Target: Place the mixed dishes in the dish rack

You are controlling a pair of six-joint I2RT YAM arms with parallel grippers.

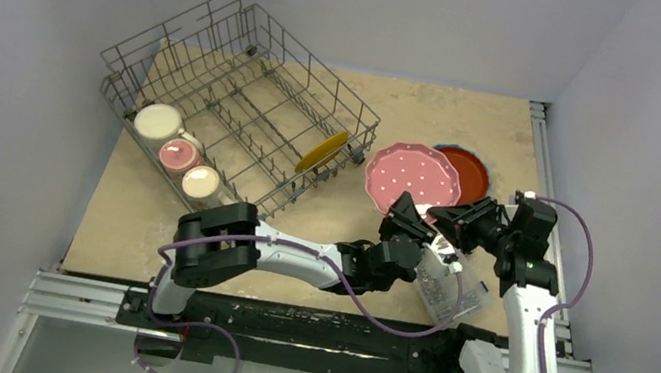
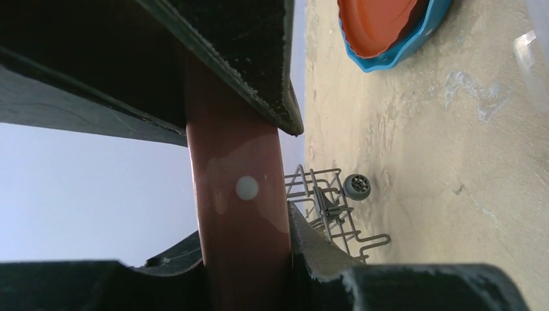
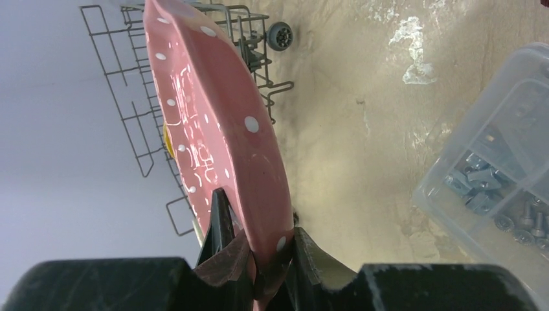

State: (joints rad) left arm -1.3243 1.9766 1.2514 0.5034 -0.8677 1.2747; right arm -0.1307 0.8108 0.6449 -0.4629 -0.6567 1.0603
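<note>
The pink plate with white dots (image 1: 414, 178) is tilted up off the table, right of the dish rack (image 1: 239, 100). Both grippers hold its near rim. My left gripper (image 1: 402, 221) is shut on the rim, seen edge-on in the left wrist view (image 2: 236, 188). My right gripper (image 1: 448, 216) is shut on the rim beside it (image 3: 275, 249). A small yellow plate (image 1: 322, 152) stands in the rack's near-right side. Three mugs (image 1: 177, 156) sit along its left side. The red-orange plate (image 1: 466, 169) lies on the blue plate (image 2: 414, 45) behind the pink one.
A clear plastic box of metal parts (image 1: 441, 286) sits on the table just below both grippers, also in the right wrist view (image 3: 498, 175). A rack wheel (image 2: 357, 186) and corner wires lie left of the held plate. Walls close in on both sides.
</note>
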